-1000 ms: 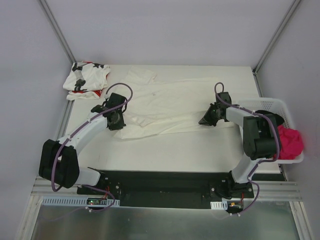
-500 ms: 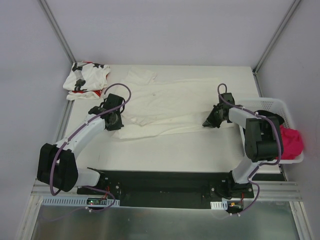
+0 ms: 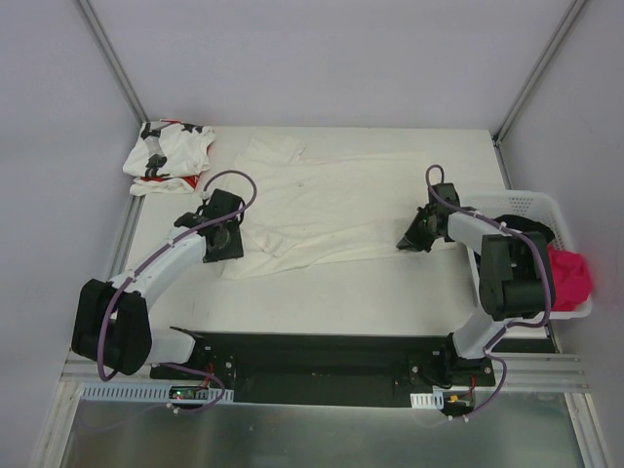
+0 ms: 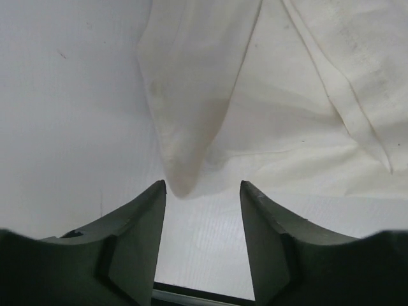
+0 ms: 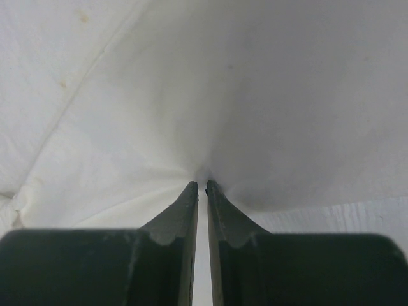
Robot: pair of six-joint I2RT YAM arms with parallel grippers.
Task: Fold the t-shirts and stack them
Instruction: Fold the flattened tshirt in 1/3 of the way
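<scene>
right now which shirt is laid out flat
The plain cream shirt in the middle; the star-print shirt sits folded in the far left corner.

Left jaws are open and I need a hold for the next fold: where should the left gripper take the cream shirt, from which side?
On the cream shirt, I'd take the pointed corner just ahead of the left gripper. Come straight forward and low from its near edge: the tip points into the open gap.
</scene>
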